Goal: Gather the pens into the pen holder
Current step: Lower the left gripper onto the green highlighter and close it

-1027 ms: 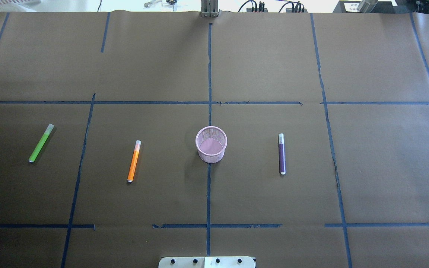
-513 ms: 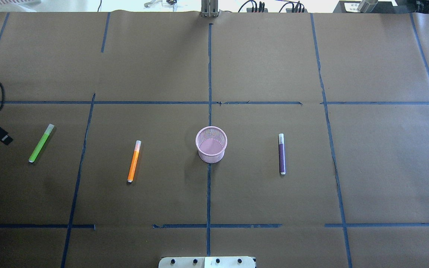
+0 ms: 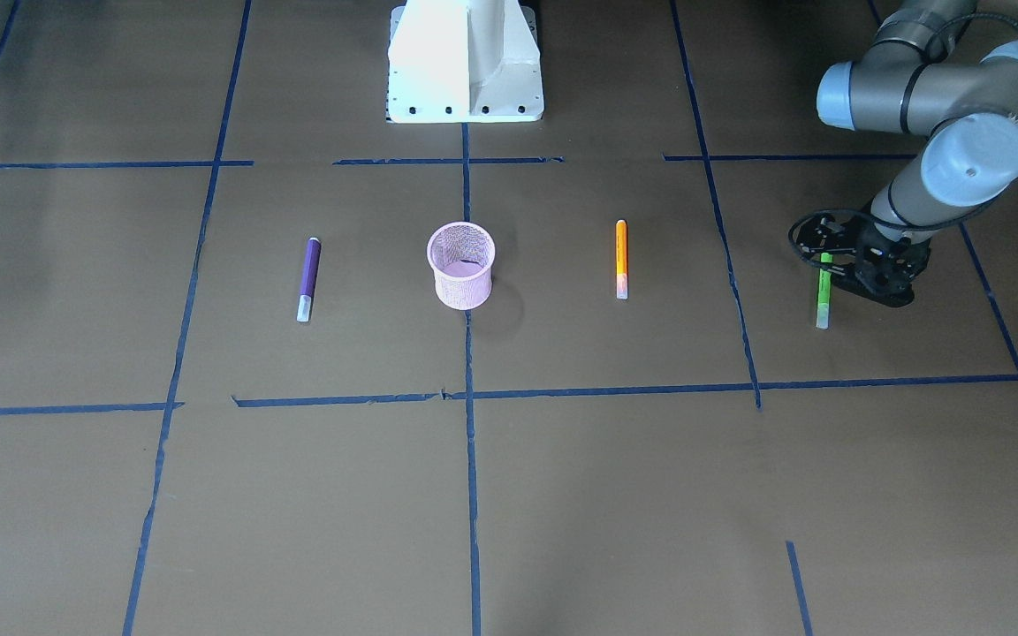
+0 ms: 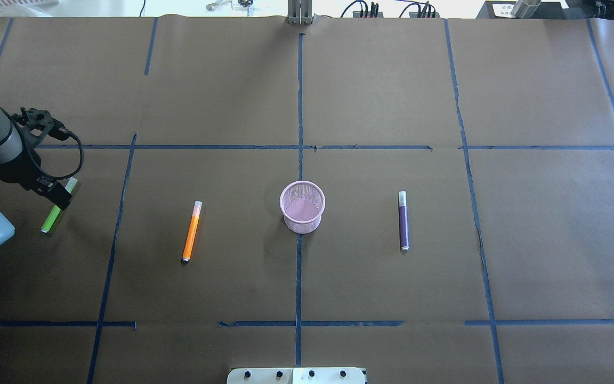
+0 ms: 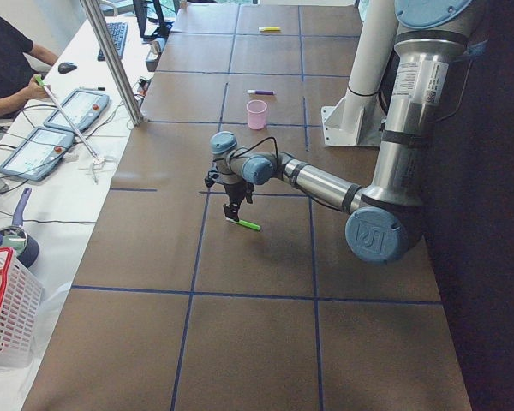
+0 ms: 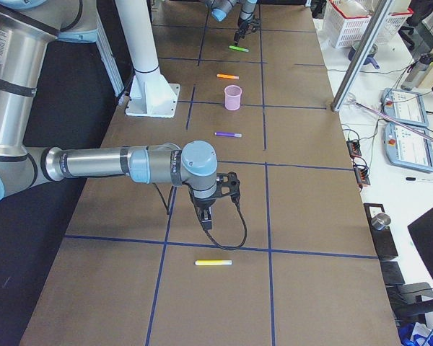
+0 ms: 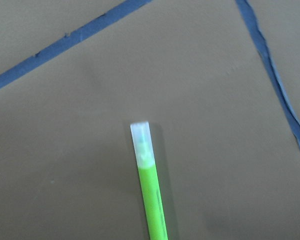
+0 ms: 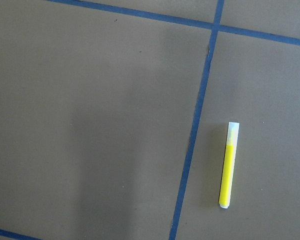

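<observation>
The pink mesh pen holder stands upright at the table's middle. The orange pen lies to its left and the purple pen to its right. The green pen lies at the far left. My left gripper hangs point-down just above the green pen's capped half, looks open, and holds nothing. My right gripper shows only in the exterior right view, low over bare table; I cannot tell if it is open or shut.
A yellow pen lies on the table close to my right gripper, outside the overhead view. The robot's white base stands at the near edge. Blue tape lines cross the brown table cover. A side table with tablets runs along the far edge.
My left arm has come in from the left edge and moved right, so its gripper is now over the green pen. The pens and the holder have not moved.
</observation>
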Robot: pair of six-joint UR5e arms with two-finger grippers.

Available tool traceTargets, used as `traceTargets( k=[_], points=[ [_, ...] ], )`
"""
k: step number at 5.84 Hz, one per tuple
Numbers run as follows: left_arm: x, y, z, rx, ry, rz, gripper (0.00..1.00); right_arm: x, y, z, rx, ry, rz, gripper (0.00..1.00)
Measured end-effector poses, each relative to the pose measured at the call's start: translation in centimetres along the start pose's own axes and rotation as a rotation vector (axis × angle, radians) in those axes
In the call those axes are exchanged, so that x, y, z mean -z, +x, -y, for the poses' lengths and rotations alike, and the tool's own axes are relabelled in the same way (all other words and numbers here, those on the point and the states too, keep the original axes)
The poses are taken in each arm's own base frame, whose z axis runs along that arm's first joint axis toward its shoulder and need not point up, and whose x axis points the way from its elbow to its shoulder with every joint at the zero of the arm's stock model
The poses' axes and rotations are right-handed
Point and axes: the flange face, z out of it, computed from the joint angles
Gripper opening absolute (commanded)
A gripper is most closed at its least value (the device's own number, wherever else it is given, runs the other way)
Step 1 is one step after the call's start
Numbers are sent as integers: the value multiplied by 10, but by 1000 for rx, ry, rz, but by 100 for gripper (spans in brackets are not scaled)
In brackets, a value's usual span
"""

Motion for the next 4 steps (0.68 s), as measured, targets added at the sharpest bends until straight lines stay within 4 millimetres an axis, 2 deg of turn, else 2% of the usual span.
traceTargets(
  k=[1,2,3,4],
  points=[
    [-17,-3,8,0,-2,-1,99,0,0,0,-1,0,3,100],
    [-30,-8,11,-8,6,-5,88,0,-1,0,-1,0,6,100],
    [-36,-11,12,-12,13,-8,65,0,-1,0,-1,0,8,100],
    [-37,-11,12,-14,15,-9,27,0,-1,0,0,0,10,100]
  ],
)
